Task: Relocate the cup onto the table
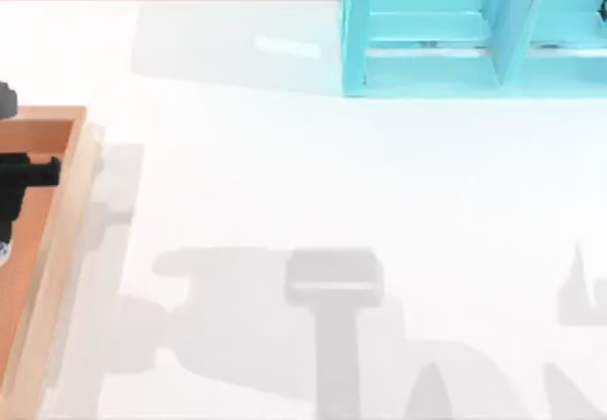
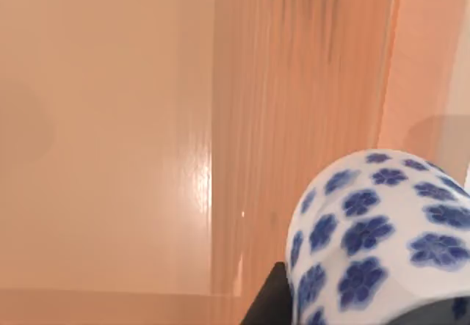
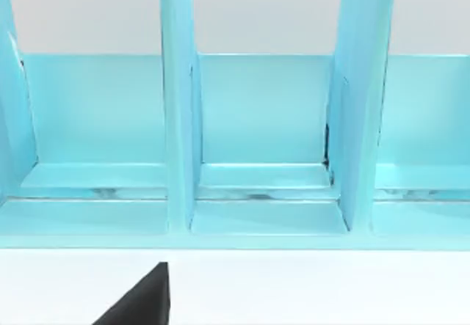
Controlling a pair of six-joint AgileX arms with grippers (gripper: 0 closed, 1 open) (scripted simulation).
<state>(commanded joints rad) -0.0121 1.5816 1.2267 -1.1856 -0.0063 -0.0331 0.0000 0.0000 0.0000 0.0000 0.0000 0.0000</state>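
Left wrist view, one cup (image 2: 374,240) over one tray (image 2: 110,156); left tool (image 1: 14,188) above it, closure unclear.

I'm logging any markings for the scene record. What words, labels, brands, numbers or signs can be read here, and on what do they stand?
None: no word, number, brand or sign can be read.
The cup bears blue flowers, a pattern and no text.
The tray, the shelf unit and the table are plain.
The left tool over the tray carries no marking that I can make out.
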